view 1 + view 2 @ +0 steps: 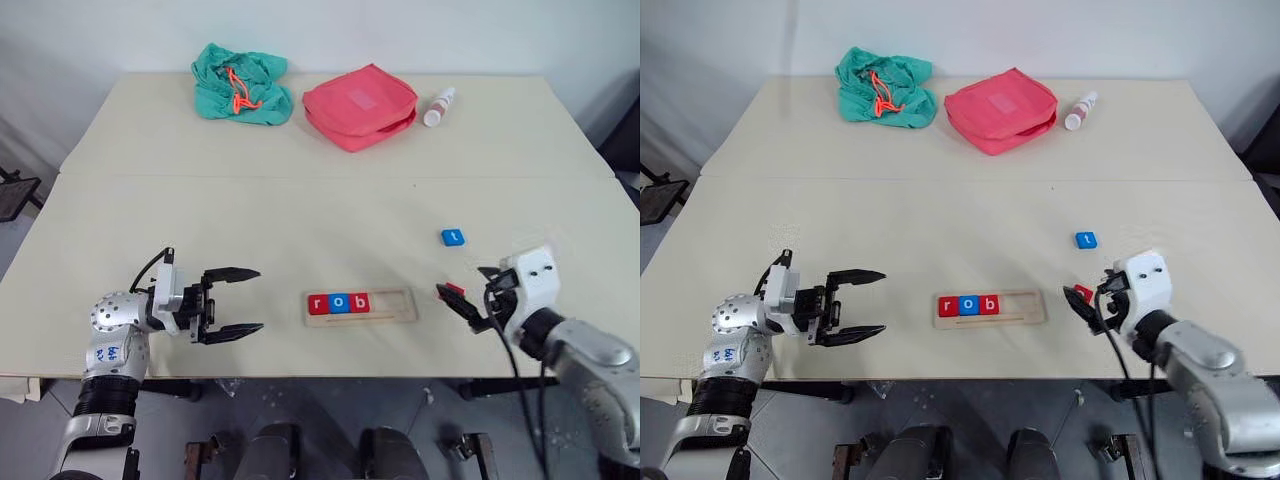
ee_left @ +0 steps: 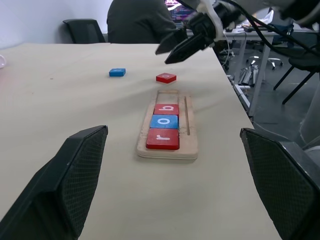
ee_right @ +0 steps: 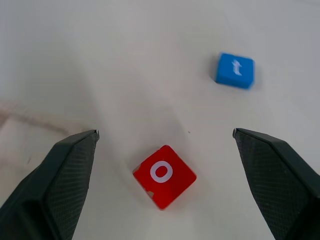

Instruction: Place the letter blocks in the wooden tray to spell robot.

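Right wrist view: the right gripper (image 3: 162,187) hangs wide open and empty above the red o block (image 3: 164,175), which lies flat, turned cornerwise, just right of the wooden tray (image 1: 360,306). Better to square the fingers to its sides first. The tray's long side runs left-right.

Five letter blocks (image 1: 339,302): three red, two blue

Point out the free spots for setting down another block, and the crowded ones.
Free: the wooden tray's empty end beyond the red b, and the bare table between tray and red pouch. Crowded: around the red o beneath the open right claw.
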